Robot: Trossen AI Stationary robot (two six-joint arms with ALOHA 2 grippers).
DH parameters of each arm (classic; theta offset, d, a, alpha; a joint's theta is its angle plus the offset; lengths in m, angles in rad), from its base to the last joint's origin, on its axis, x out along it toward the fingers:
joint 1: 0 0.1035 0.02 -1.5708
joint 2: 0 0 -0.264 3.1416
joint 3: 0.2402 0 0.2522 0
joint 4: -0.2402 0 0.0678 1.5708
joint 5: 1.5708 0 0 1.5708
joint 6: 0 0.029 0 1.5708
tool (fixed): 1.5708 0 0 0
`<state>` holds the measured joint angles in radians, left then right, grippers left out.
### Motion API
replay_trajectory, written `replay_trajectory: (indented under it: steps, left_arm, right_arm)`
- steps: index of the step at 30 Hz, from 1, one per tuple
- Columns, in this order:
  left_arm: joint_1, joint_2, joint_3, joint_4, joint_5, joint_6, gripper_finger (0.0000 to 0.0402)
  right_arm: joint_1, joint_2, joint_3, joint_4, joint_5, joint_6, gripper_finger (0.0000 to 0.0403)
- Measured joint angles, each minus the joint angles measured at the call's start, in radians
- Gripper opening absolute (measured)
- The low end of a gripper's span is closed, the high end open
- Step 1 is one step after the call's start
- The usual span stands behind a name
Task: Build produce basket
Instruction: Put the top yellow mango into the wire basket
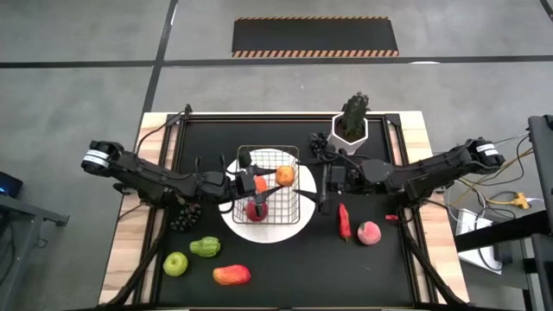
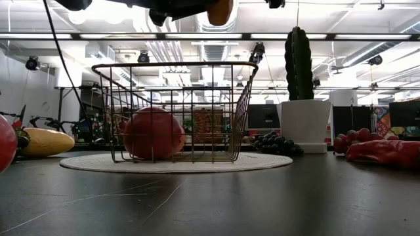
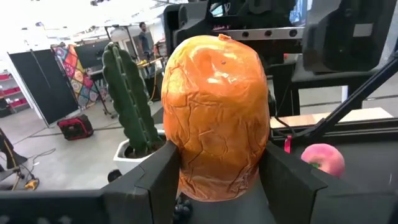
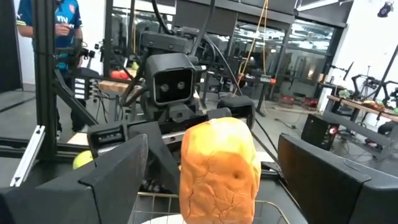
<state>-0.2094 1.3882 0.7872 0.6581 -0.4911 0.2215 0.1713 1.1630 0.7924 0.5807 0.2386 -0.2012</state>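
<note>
Counting from the front edge of the bench back.

Front row, three pieces:
- one green apple
- one green pepper
- one mango, lying with its long axis along the front edge

Behind them on the left, one dark grape bunch is sitting under the left arm. On the right are one red chili, its long axis running front to back, and one peach just beside it.

Mid-bench:
- One basket is standing upright, open side up, on one round white plate.
- It looks close to square from above, so I am not calling a long axis.
- One red apple is lying inside, at the front left of the floor.

One orange is hanging over the far right part of the basket, above the rim in the low view and touching no wire. The left claw is clamped on it, with the fingers pressing both flanks. That arm is crossing the basket's left wall from above.

The right claw is hovering just outside the basket's right wall and facing the orange. Its fingers are spread wide, gripping nothing.

Far side:
- one second dark grape bunch
- one spiky plant in a white pot, next to that bunch

That makes nine of the produce pieces that I can make out. A person is standing in the room beyond the bench.
</note>
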Motion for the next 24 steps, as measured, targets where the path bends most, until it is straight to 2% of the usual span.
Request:
replay_trajectory:
  steps: [10,19,24]
  left_arm:
    - [0.014,0.064,0.022,0.023,0.007,0.005,0.0178]
    - [0.027,0.075,0.022,0.023,0.007,0.002,0.0178]
    - [0.027,0.072,0.022,0.023,0.007,0.001,0.0178]
  right_arm:
    - [-0.024,0.030,0.032,-0.043,-0.001,0.018,0.0340]
    - [-0.029,0.032,0.190,-0.407,-0.001,0.033,0.0338]
    - [-0.035,0.032,0.249,-0.562,-0.001,0.045,0.0318]
